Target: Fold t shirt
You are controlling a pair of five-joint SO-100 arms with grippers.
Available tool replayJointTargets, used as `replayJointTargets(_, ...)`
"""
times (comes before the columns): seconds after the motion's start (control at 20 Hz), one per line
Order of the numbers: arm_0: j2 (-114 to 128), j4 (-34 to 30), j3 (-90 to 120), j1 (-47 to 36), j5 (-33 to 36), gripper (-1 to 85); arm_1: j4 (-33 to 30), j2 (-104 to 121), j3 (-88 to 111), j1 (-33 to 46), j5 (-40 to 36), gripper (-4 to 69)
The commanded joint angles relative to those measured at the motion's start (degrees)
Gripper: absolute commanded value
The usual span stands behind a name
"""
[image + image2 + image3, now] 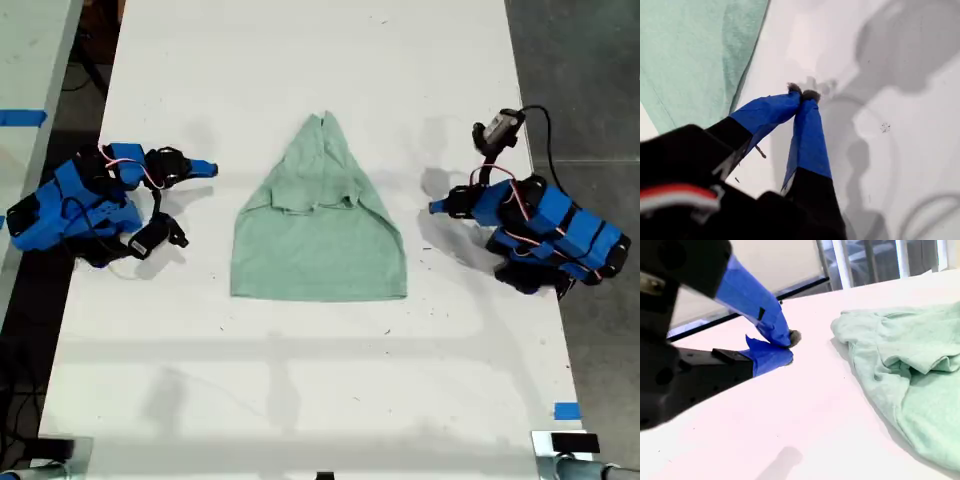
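The pale mint-green t shirt lies partly folded in the middle of the white table, narrow at the far end and wide at the near hem. My first gripper is on the exterior view's right, shut and empty, resting just off the shirt's edge; its blue fingertips meet over bare table. On the exterior view's left, my second gripper points toward the shirt. It is also shut, holds nothing and sits a short gap from the cloth.
Both blue arms sit low near the table's long edges. A blue tape mark is at the near corner on the exterior view's right. Another surface with blue tape stands beyond the edge on the exterior view's left. Dark floor surrounds the table.
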Motion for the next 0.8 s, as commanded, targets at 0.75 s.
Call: replayJointTargets(0.75,0.35,0.79,0.35,-3.43,-1.05,1.7,-1.49,0.53,0.53,-0.18,0.53,1.0)
